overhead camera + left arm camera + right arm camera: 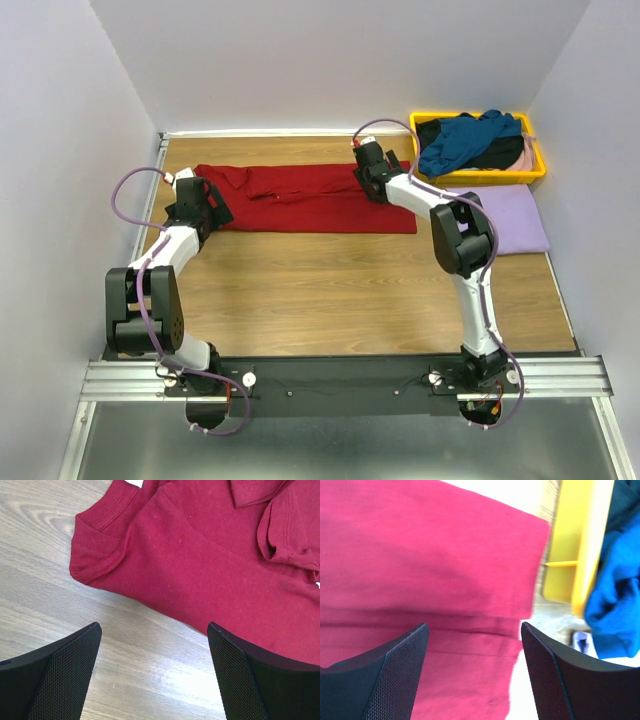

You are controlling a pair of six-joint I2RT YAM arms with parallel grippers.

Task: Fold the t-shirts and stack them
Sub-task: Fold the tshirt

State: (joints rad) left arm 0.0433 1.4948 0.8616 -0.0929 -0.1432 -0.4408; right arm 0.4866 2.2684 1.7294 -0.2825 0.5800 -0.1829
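The left arm's fingers (60, 677) stand wide apart and empty just off the sleeve end of the dark red t-shirt (310, 200), which lies in a flat strip on the tabletop (330, 290); the right arm's fingers (385, 672), likewise apart and empty, hang over its hem end. To fold cleanly, each should probably pinch every layer at its end and lift evenly. Both arms reach forward, wrists tipped down at the shirt.
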